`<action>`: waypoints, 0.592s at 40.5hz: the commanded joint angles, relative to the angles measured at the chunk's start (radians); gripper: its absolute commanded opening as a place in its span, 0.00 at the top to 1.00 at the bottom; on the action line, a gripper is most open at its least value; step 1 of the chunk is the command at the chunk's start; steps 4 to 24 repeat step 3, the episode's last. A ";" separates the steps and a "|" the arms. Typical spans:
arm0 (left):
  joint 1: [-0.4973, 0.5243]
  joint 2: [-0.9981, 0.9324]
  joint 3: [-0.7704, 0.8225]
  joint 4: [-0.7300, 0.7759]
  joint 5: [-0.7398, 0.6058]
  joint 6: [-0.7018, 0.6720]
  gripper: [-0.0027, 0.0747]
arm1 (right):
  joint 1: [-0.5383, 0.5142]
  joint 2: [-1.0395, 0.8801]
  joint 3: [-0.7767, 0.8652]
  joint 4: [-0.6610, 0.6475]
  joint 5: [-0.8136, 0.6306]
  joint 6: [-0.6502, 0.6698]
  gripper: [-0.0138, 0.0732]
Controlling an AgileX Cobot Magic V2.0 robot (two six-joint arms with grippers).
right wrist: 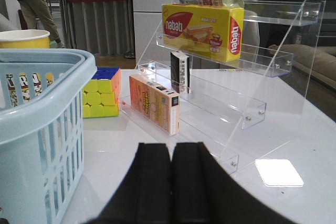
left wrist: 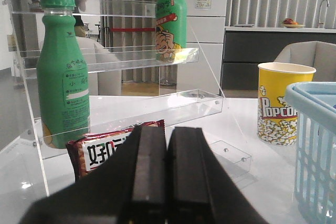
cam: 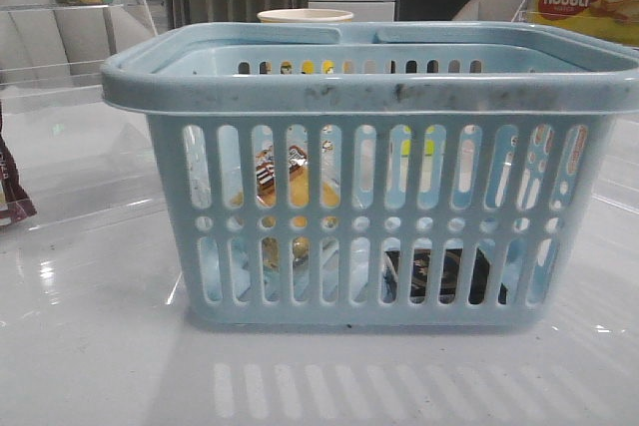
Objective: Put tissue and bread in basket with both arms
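The light-blue basket (cam: pixel 379 97) fills the middle of the front view. Through its slots I see the golden-brown bread (cam: pixel 285 182) in its clear bag on the left side inside, and the black tissue pack (cam: pixel 439 276) low on the right side inside. The basket's edge also shows in the left wrist view (left wrist: pixel 315 129) and the right wrist view (right wrist: pixel 37 98). My left gripper (left wrist: pixel 168 145) is shut and empty, away from the basket. My right gripper (right wrist: pixel 172 156) is shut and empty, beside the basket. Neither gripper shows in the front view.
A maroon snack packet (left wrist: pixel 100 148), green bottles (left wrist: pixel 62 72) on a clear rack and a popcorn cup (left wrist: pixel 281 103) stand on the left. A yellow nabati box (right wrist: pixel 202 22), a cube (right wrist: pixel 102 93) and an orange box (right wrist: pixel 155 103) stand by a clear rack on the right.
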State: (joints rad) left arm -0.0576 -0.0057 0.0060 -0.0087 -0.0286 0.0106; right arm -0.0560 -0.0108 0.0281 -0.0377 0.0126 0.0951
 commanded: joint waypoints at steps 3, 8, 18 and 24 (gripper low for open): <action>-0.006 -0.016 0.007 -0.002 -0.086 -0.011 0.85 | -0.004 -0.020 -0.005 -0.012 -0.093 -0.002 0.78; -0.006 -0.016 0.007 -0.002 -0.086 -0.011 0.85 | -0.004 -0.020 -0.005 -0.012 -0.093 -0.002 0.78; -0.006 -0.016 0.007 -0.002 -0.086 -0.011 0.85 | -0.004 -0.020 -0.005 -0.012 -0.093 -0.002 0.78; -0.006 -0.016 0.007 -0.002 -0.086 -0.011 0.85 | -0.004 -0.020 -0.005 -0.012 -0.093 -0.002 0.78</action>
